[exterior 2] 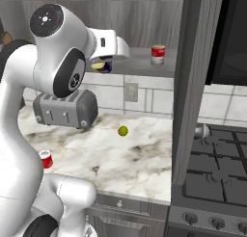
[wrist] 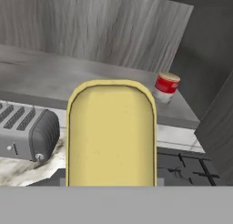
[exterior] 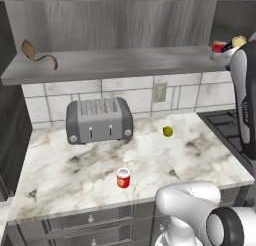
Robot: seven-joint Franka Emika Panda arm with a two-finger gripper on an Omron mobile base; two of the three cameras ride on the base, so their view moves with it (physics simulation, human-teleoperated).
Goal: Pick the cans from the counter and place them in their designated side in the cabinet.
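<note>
Cabinet shelf; blue can in tool.

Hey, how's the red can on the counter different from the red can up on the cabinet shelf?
The red can on the counter stands low on the white marble, alone near its front edge; the red can on the shelf stands high, near the cabinet's right end. The shelf can has a white lower half; the counter can shows only a small yellowish mark. Both stand upright, red-bodied with pale tops.
</note>
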